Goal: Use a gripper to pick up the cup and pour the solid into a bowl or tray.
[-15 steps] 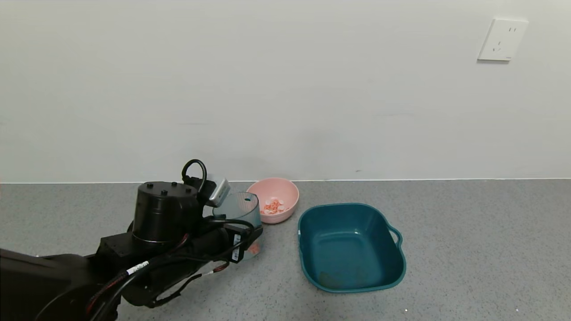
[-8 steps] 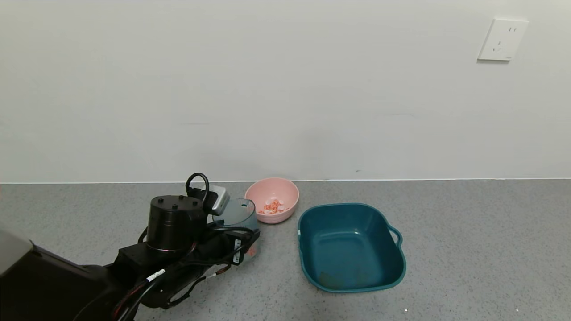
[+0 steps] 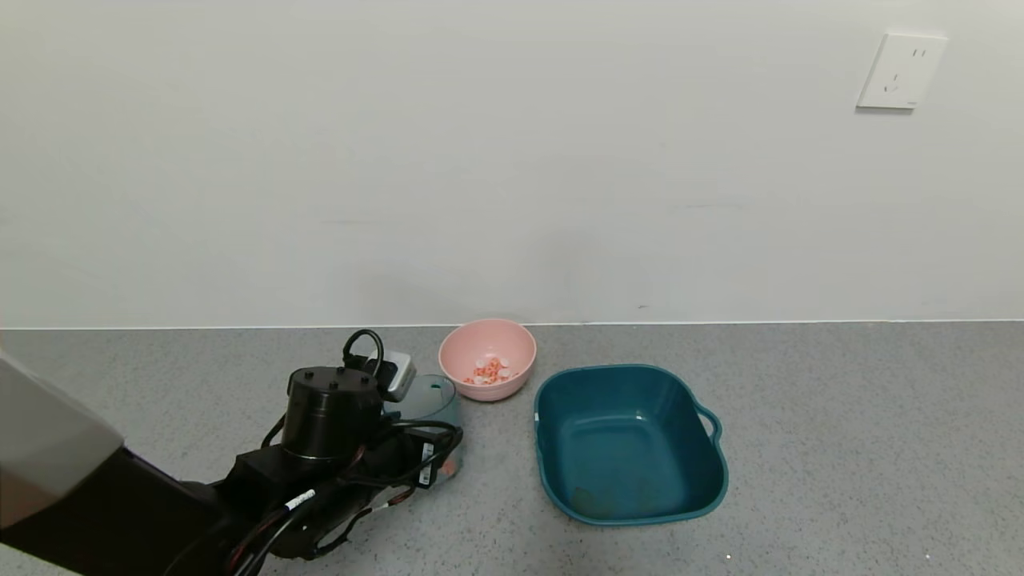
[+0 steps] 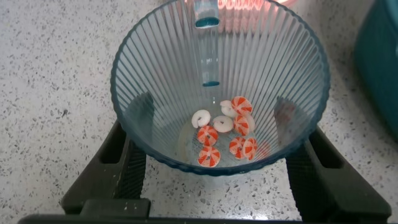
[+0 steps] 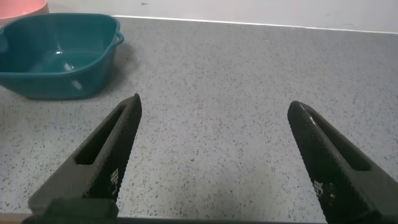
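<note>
The ribbed blue-green cup [image 3: 433, 398] stands upright, low on the grey counter, just left of and nearer than the pale pink bowl [image 3: 488, 342]. My left gripper [image 3: 436, 452] is shut on the cup, one finger on each side. In the left wrist view the cup [image 4: 161, 74] sits between the jaws of the left gripper [image 4: 212, 107], with several orange-and-white pieces of solid [image 4: 225, 134] in its bottom. More of the solid [image 3: 490, 370] lies in the pink bowl. My right gripper [image 5: 214, 134] is open and empty over bare counter.
A dark teal square basin [image 3: 624, 370] with handles stands right of the pink bowl, and also shows in the right wrist view [image 5: 56, 59]. A white wall runs behind the counter. Grey counter stretches right of the basin.
My left arm has come down with the cup, from raised beside the pink bowl to low at the counter. The bowl and basin have not moved.
</note>
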Action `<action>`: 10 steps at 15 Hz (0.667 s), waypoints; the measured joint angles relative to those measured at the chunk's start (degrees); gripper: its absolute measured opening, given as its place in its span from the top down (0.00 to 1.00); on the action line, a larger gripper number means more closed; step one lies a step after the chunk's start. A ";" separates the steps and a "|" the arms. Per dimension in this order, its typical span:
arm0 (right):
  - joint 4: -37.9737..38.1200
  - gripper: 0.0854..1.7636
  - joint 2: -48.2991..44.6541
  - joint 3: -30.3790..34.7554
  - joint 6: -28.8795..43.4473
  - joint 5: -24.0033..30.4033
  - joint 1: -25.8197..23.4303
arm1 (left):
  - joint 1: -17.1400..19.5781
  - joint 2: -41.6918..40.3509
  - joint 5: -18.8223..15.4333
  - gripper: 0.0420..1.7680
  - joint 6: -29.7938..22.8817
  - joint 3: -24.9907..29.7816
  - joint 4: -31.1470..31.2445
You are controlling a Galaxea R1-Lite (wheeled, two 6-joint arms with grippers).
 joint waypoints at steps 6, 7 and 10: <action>0.00 0.03 0.00 0.00 -0.04 0.00 0.00 | 0.71 3.83 -0.22 0.28 0.55 0.98 -7.02; 0.00 0.03 0.00 0.00 -0.01 -0.01 0.00 | 0.91 4.27 -0.22 0.28 0.63 1.05 -7.06; 0.00 0.03 0.00 0.00 -0.01 0.02 0.00 | 1.21 4.94 -0.20 0.28 0.66 1.11 -7.19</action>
